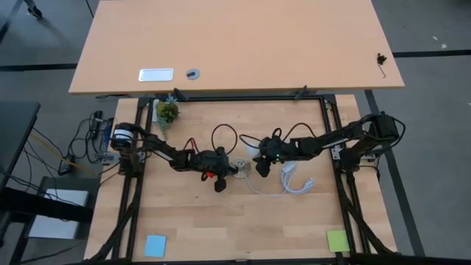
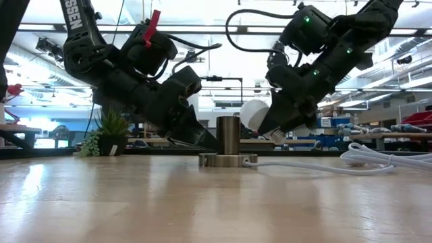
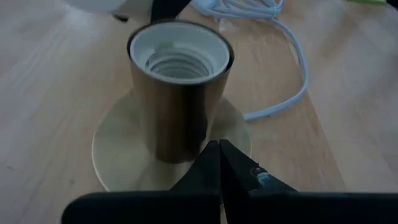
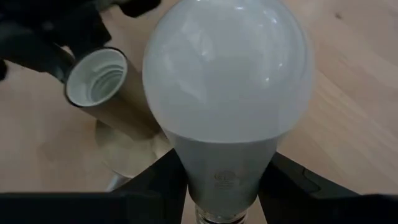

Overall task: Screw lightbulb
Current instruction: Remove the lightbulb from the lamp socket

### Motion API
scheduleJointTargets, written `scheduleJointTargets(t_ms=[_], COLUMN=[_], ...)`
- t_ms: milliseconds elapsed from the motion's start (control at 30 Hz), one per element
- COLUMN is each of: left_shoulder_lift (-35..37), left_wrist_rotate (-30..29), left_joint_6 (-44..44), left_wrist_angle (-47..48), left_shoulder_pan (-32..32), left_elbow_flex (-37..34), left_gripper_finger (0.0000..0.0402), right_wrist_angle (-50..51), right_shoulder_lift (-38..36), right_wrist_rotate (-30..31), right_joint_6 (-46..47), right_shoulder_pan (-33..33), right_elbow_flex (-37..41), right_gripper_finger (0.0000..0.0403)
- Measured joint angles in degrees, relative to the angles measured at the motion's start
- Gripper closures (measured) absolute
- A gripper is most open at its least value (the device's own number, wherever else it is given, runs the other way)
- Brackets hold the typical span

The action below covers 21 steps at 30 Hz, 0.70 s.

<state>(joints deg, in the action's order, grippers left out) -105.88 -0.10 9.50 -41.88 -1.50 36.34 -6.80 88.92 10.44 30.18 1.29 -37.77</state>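
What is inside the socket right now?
Nothing: the socket shows only its white threaded lining; its bottom is hidden in shadow. The lightbulb is beside it, in the right gripper.

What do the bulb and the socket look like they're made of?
White pear-shaped lightbulb: frosted, glossy head with soft highlights, glass or plastic, cannot tell; neck matte grey-white, probably plastic. Brass-coloured cylindrical socket on round flat base: brushed metal sheen outside, white threaded liner inside, likely plastic or ceramic.
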Motion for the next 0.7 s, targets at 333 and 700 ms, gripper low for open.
scheduleJointTargets(t_ms=[333, 700], left_shoulder_lift=[0.19, 2.58], left_wrist_rotate=[0.61, 1.49], left_joint_6=[0.09, 0.15], left_wrist_angle=[1.0, 3.87], left_shoulder_pan=[-0.17, -0.81], left_elbow_flex=[0.0, 0.02], left_gripper_finger=[0.0402, 0.0402], right_wrist_angle=[-2.62, -7.48], right_shoulder_lift=[2.77, 9.44], right_wrist_rotate=[-0.41, -3.23], right_joint_6=[-1.65, -1.32], right_shoulder_pan=[2.55, 2.88], right_elbow_flex=[0.08, 0.04], right_gripper_finger=[0.0232, 0.0232])
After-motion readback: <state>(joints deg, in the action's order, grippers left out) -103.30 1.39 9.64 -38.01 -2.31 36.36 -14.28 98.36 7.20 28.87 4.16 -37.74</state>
